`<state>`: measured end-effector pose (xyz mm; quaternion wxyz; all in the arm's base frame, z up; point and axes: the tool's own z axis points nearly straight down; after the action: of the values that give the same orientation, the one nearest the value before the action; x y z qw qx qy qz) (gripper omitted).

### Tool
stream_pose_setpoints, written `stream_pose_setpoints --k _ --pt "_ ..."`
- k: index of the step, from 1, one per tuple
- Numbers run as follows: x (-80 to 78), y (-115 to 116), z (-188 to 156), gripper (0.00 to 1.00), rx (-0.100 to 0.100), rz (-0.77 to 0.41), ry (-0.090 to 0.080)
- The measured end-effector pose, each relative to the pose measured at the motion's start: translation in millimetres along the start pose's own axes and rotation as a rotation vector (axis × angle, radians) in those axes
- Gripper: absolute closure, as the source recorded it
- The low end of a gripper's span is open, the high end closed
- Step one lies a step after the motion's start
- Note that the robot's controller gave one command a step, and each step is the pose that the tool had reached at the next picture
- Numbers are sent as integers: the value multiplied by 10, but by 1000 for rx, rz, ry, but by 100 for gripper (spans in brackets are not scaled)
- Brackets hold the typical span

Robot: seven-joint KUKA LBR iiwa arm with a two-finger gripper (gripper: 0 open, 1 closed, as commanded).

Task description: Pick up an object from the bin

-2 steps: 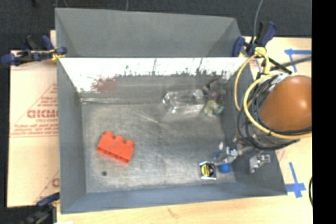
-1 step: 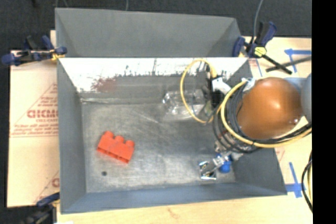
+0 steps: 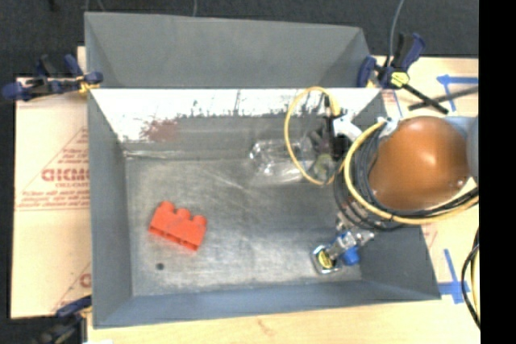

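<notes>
My gripper (image 3: 329, 144) shows as a dark body with a white part, at the back right of the bin under a loop of yellow cable. Just left of it a clear, see-through plastic thing (image 3: 272, 159) lies on the floor near the back wall, close to the gripper or touching it; I cannot tell which. A small blue, silver and yellow thing (image 3: 335, 255) lies near the front right corner, below the arm. A red toy brick (image 3: 177, 225) with studs on top lies at the front left, far from the gripper.
The arm with its orange dome and cables hangs over the bin's right side and hides the floor there. The back wall is scuffed with white and reddish marks.
</notes>
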<state>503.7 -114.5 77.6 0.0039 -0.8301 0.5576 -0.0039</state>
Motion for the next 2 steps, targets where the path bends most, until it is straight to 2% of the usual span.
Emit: stream_pose_setpoints --k 1,2 --pt "242 -674 34 100 -13 -232 -4" --pt "242 -676 32 100 -12 -229 -5"
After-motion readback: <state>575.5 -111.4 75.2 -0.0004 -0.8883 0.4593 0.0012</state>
